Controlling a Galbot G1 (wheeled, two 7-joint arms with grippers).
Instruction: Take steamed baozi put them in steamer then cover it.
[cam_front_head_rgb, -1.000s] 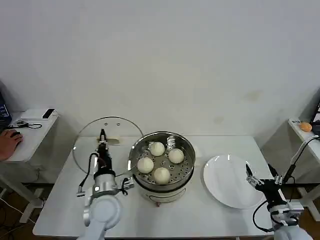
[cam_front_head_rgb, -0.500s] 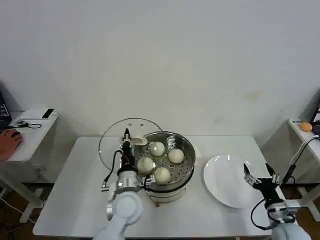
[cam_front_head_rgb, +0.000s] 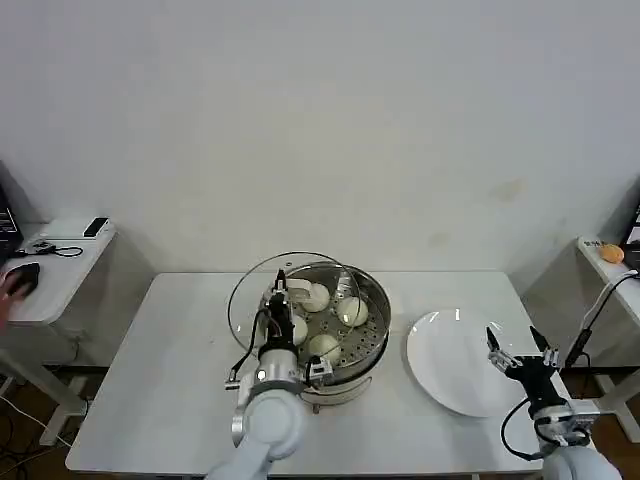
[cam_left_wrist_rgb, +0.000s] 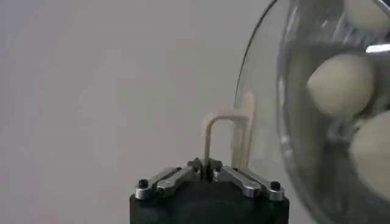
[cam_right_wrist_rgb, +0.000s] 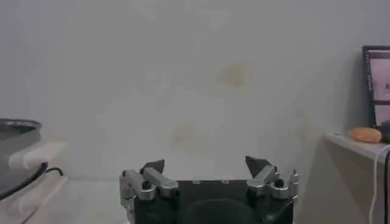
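Observation:
The cover (cam_front_head_rgb: 252, 296), a clear glass lid with a metal rim, hangs tilted over the left half of the steamer (cam_front_head_rgb: 383, 312). My left gripper (cam_front_head_rgb: 281, 291) is shut on the cover's pale handle (cam_left_wrist_rgb: 228, 135); the left wrist view shows the jaws closed on it at my left gripper (cam_left_wrist_rgb: 205, 168). Several steamed baozi lie on the perforated tray: one (cam_front_head_rgb: 351, 311) at the right, one (cam_front_head_rgb: 323, 346) in front, one (cam_front_head_rgb: 318, 296) at the back. Through the glass I see a baozi (cam_left_wrist_rgb: 340, 85) close by. My right gripper (cam_front_head_rgb: 518, 357) stands open and empty beside the white plate (cam_front_head_rgb: 450, 372).
The steamer stands mid-table on a white base. The white table (cam_front_head_rgb: 150, 380) has free room to the left of the steamer. A side table (cam_front_head_rgb: 55, 275) is at far left, and a shelf with an orange object (cam_front_head_rgb: 612, 254) at far right.
My left gripper has carried the cover to the right, from over the table's left side to partly over the steamer. The right gripper has stayed by the plate.

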